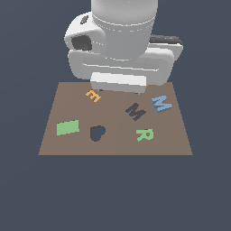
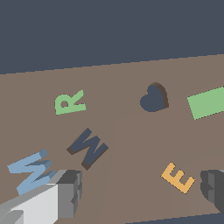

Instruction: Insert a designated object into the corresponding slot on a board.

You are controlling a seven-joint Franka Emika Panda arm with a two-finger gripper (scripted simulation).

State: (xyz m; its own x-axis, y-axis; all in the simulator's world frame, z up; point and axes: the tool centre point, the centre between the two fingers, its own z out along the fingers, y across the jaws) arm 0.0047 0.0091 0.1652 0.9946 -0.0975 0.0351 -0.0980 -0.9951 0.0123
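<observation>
The pincer (image 2: 140, 190) is spread wide, holding nothing; its two fingers (image 2: 70, 188) flank the board (image 1: 117, 146) surface. One board carries three letter blocks: one orange E (image 1: 93, 95), one green R (image 1: 145, 134), one light blue M (image 1: 161, 103) at the exterior view's far right. One green rectangle (image 1: 68, 127). Two dark recesses: M-shaped slot (image 1: 135, 111) just beside the blue M, and one heart (image 1: 97, 133).

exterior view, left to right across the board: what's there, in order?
green rectangle → orange E → heart-shaped recess → dark M-shaped slot → green R → light blue M block
</observation>
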